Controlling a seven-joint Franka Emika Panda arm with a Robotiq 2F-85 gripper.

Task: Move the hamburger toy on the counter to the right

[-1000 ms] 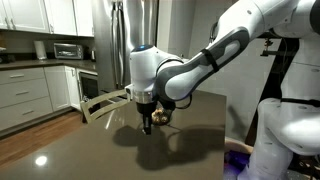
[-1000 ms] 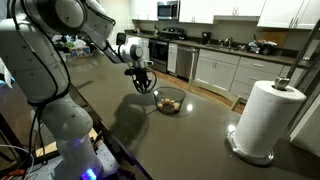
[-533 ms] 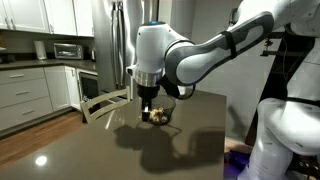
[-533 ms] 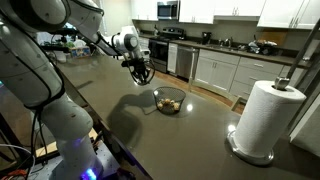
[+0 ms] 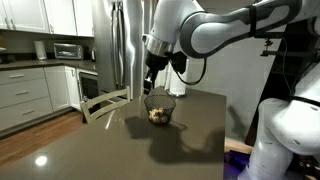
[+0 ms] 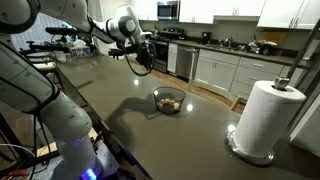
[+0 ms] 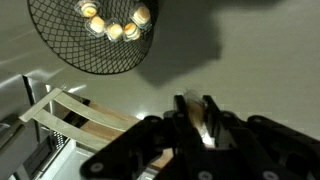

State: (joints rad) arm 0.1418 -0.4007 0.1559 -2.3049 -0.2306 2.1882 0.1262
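My gripper [image 5: 152, 82] hangs high above the counter [image 5: 95, 150], just above and behind the dark see-through bowl [image 5: 158, 110]. It shows in both exterior views [image 6: 146, 63]. In the wrist view the jaws [image 7: 199, 112] are shut on a small tan lump, the hamburger toy [image 7: 203, 125], which is mostly hidden between the fingers. The bowl [image 7: 60, 50] lies below at the upper left of that view and holds several small tan pieces. The bowl also stands mid-counter in an exterior view [image 6: 169, 100]. The counter [image 6: 150, 140] is glossy and dark.
A paper towel roll [image 6: 267, 118] stands on the counter near one end. A wooden chair [image 5: 106, 100] sits at the counter's far edge and also shows in the wrist view [image 7: 70, 115]. Kitchen cabinets and a fridge [image 5: 120, 45] stand behind.
My gripper has risen from low beside the bowl to well above it, still shut on the tan lump. The bowl has not moved.
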